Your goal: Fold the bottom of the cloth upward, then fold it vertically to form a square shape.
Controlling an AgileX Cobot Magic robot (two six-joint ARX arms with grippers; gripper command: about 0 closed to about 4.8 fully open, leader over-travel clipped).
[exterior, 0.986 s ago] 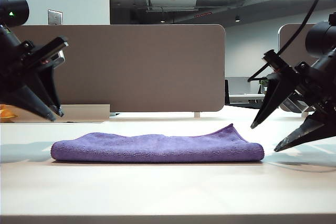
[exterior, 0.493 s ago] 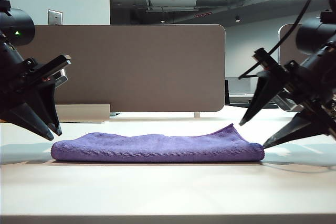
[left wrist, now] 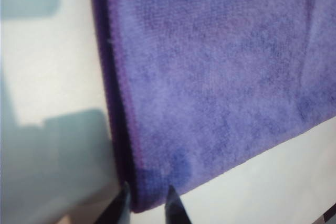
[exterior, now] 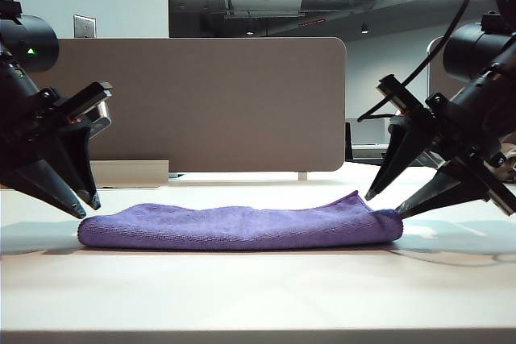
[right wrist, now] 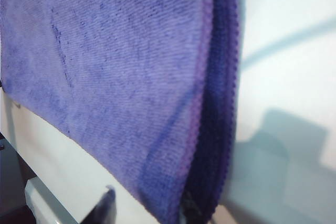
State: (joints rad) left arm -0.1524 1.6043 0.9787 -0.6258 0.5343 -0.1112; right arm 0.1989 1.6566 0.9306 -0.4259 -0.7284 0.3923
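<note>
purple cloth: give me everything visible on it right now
The cloth is purple, fuzzy, with a stitched hem. It lies already folded into a long flat band on the white table, one far corner raised. The left gripper straddles its left-end corner, jaws slightly apart. The right gripper straddles the right end, jaws open, lower fingertip at the folded edge.

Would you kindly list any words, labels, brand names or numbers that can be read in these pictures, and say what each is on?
None: no readable text in any view.
Cloth: plain purple, no tag or label showing.
Wall plate: grey, nothing readable on it.
Left tool and right tool: black, no markings legible.
</note>
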